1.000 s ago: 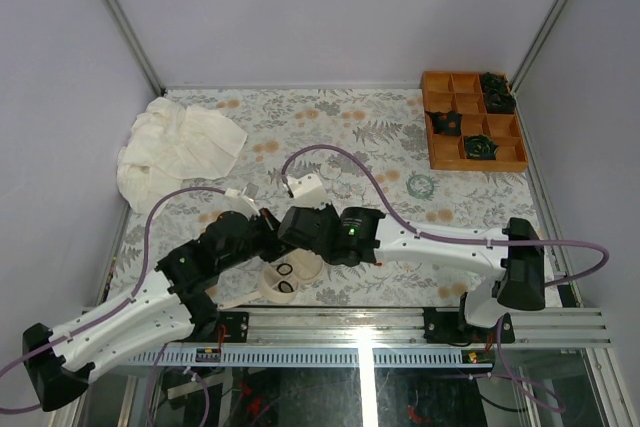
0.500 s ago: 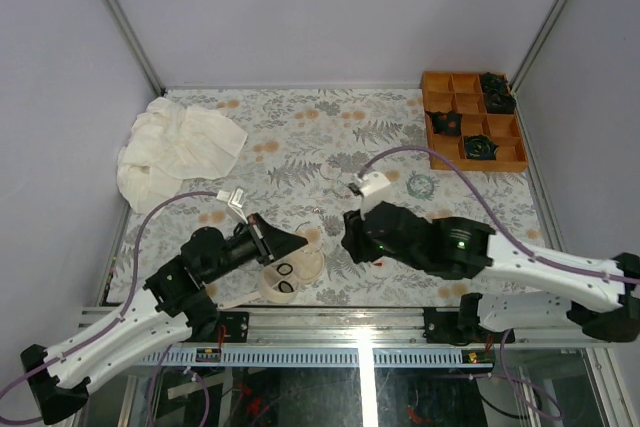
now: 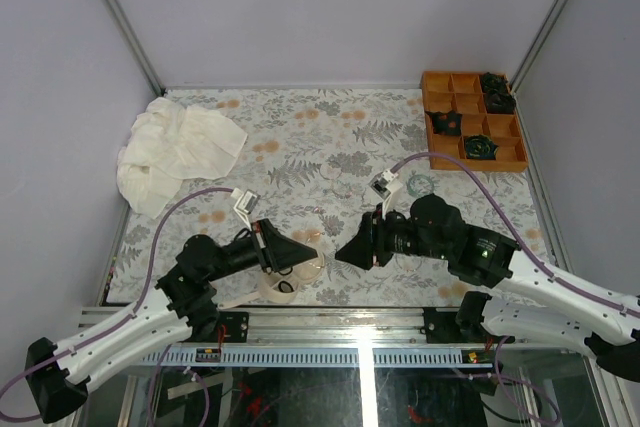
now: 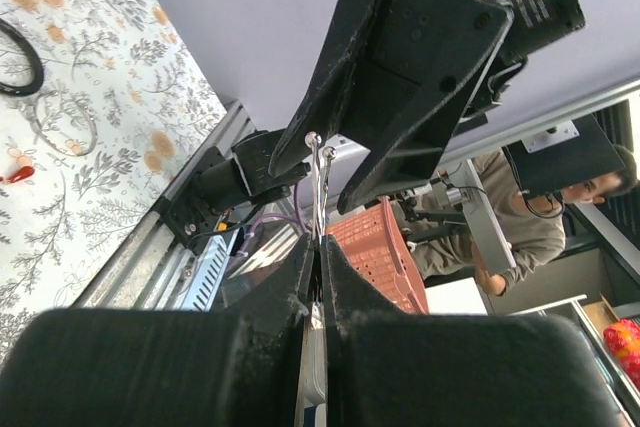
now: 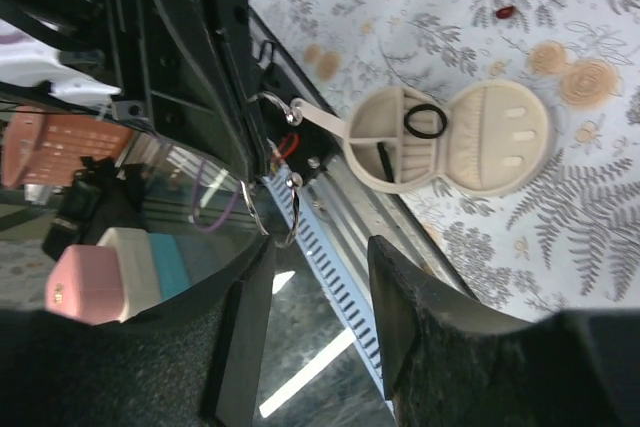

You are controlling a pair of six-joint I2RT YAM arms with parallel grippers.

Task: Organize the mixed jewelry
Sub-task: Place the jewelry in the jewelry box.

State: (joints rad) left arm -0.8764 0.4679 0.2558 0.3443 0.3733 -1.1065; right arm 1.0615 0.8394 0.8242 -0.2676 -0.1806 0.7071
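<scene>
**Top external: both jaws tip to tip at the near tabletop edge**

Left jaws shut, pinching the thin metal open bangle. Right jaws part open and empty, just beside it. Both hang by the near rail [image 3: 400,319], the left over the cream dish [image 5: 482,183] with a black ring [image 5: 425,120] in it. Open tabletop [image 3: 300,127] beyond. Teal bracelet [image 3: 420,185] lies behind the right arm.

Floral table [image 3: 300,137] carries cloth [image 3: 175,147], tray [image 3: 441,154], dish [image 5: 545,132], bracelet [image 3: 419,185].
</scene>
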